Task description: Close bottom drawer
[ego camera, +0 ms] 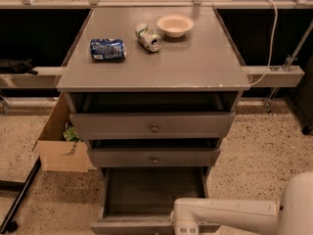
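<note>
- The bottom drawer (pixel 151 192) is seen at the lowest place of the cabinet (pixel 156 65), pulled far out toward the near side, so that its long shallow box is open from above and nothing is seen inside.
- Its plain grey front is cut by the near edge of the view.
- The gripper (pixel 185 226) is found at the near edge, just at the front of the bottom drawer, a little right of its middle; whether it is spread or pressed together cannot be told, and contact with the front cannot be judged.
- The white arm (pixel 244 212) is stretched from the near right corner toward the left.
- Above the bottom drawer, the middle drawer (pixel 154 157) and the top drawer (pixel 151 125) are each pulled out a little, and a small knob is carried on each front.
- On the cabinet top, a blue can (pixel 107 49) is laid on its side at the left, a green and white can (pixel 148 36) is laid near the middle, and a pale bowl (pixel 175 25) is set just right of it, farther back.
- A cardboard box (pixel 61 146) is placed on the speckled floor (pixel 264 151) beside the left side of the cabinet.
</note>
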Robot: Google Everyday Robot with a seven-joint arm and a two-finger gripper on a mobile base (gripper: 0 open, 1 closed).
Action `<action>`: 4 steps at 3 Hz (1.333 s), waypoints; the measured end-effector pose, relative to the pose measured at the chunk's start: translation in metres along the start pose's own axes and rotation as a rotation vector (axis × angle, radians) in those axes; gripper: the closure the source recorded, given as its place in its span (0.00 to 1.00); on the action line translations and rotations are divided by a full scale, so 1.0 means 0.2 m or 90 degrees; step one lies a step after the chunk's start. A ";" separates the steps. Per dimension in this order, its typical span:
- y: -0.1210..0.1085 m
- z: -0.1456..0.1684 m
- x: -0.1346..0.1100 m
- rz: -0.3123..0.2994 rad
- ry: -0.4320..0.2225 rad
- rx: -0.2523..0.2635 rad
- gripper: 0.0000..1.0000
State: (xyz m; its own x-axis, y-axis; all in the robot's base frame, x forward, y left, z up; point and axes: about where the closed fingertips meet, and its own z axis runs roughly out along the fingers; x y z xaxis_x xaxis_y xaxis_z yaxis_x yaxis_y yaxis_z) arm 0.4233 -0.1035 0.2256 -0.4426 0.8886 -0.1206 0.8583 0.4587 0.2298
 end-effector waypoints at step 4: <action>-0.11 0.09 -0.07 0.039 0.021 0.039 1.00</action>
State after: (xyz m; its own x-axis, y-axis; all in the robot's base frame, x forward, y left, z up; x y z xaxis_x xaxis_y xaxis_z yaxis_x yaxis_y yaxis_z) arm 0.4162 -0.1262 0.2052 -0.3960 0.9151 -0.0766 0.8978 0.4033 0.1769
